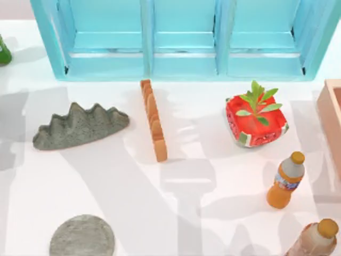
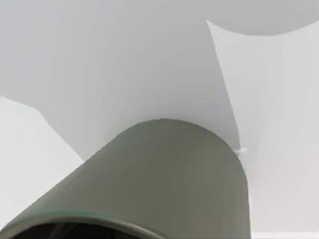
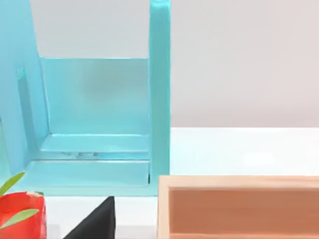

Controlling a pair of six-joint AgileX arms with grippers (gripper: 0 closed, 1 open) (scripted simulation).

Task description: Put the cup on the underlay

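One underlay (image 1: pixel 82 237) at seven o'clock by the surface (image 1: pixel 213 176) edge; two bottles (image 1: pixel 285 180) at four o'clock; one cup (image 2: pixel 164 179) close to the left wrist camera; claw states cannot be told.

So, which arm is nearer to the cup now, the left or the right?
Left, most likely. Its wrist camera looks at the cup from very close. The right arm's wrist camera faces the blue shelf and the wooden box at the table's right side, apart from the cup.
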